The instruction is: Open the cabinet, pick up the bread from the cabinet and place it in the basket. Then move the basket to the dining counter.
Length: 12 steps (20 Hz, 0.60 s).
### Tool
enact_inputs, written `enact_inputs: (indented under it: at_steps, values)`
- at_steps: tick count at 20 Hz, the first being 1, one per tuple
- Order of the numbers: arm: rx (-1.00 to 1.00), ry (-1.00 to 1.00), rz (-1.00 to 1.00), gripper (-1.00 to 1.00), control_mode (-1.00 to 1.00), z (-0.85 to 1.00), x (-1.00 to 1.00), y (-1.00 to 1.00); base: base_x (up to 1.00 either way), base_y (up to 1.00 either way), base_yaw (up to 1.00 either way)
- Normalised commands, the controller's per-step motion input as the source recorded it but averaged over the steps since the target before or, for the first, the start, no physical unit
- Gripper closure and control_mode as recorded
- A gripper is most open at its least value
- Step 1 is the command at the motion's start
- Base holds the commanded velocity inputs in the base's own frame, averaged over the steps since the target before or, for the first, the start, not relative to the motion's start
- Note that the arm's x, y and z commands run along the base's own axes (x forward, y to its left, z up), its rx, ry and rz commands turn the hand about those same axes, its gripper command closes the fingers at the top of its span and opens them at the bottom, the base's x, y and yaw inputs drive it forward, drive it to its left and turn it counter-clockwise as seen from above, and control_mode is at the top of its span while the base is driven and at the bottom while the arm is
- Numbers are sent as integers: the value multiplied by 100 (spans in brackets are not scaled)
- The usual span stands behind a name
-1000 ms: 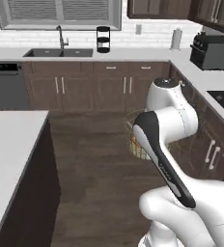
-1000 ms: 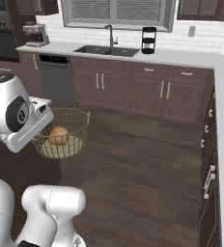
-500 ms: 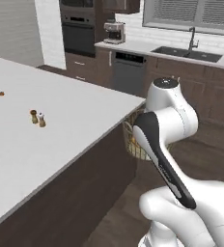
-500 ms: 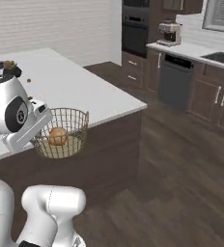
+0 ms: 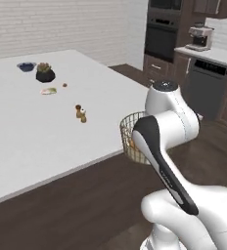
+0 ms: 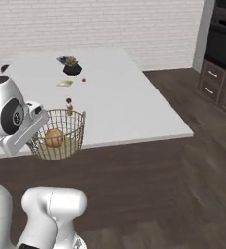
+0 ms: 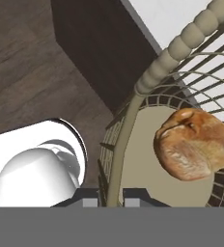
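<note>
My gripper (image 7: 113, 198) is shut on the rim wire of the tan-gold wire basket (image 6: 59, 137), which hangs in the air just off the near edge of the dining counter (image 6: 110, 104). The golden-brown bread (image 7: 193, 144) lies on the basket's solid base and also shows through the wires, bread (image 6: 53, 137). In the left base view the basket (image 5: 129, 133) peeks out from behind my forearm, close to the white dining counter (image 5: 32, 127). The cabinet is out of view.
On the island stand a dark potted plant (image 5: 45, 73), a blue bowl (image 5: 26, 66) and two small shakers (image 5: 80, 114). A wall oven (image 5: 163, 36), a coffee machine (image 5: 200, 37) and a dishwasher (image 5: 203, 90) line the far right. Dark wood floor (image 6: 149, 194) lies below.
Both base views have swung round: the sink wall slid away and the white island came in front. The basket with the bread stays held in the same place relative to the arm.
</note>
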Motion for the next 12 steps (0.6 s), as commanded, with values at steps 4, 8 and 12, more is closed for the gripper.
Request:
enact_inputs:
  at_steps: [4, 8, 12]
  values:
    - [0, 0, 0, 100, 100, 0, 0, 0, 55, -100, 28]
    - [0, 0, 0, 100, 100, 0, 0, 0, 94, -95, 27]
    - [0, 0, 0, 100, 100, 0, 0, 0, 98, -64, 36]
